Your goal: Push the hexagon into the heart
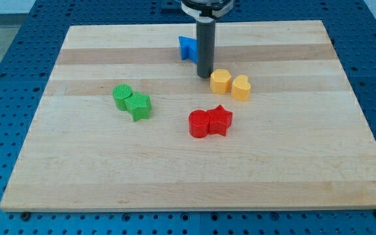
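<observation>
A yellow hexagon block (220,81) sits right of the board's middle, touching or nearly touching a yellow heart block (241,87) on its right. My tip (204,75) stands just to the left of the hexagon, close to its upper left side. A blue block (187,48) lies right behind the rod, partly hidden by it; its shape cannot be made out.
A red round block (199,123) and a red star (220,121) touch each other below the yellow pair. A green round block (123,95) and a green star (138,106) touch at the view's left. The wooden board (77,170) lies on a blue perforated table.
</observation>
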`<state>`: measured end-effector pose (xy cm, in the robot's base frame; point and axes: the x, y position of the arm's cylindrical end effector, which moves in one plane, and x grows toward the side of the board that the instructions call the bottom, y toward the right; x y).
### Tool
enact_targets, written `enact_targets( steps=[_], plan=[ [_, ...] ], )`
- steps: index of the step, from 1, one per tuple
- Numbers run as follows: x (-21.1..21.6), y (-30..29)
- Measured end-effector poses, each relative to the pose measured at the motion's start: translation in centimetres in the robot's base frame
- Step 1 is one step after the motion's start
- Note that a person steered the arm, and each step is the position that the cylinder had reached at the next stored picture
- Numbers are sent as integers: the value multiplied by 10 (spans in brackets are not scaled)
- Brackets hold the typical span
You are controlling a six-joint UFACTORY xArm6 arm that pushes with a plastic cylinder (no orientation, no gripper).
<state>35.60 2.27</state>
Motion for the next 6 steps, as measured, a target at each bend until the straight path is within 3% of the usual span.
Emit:
enact_targets(
  steps=[6],
  plan=[
    [9,9]
  ],
)
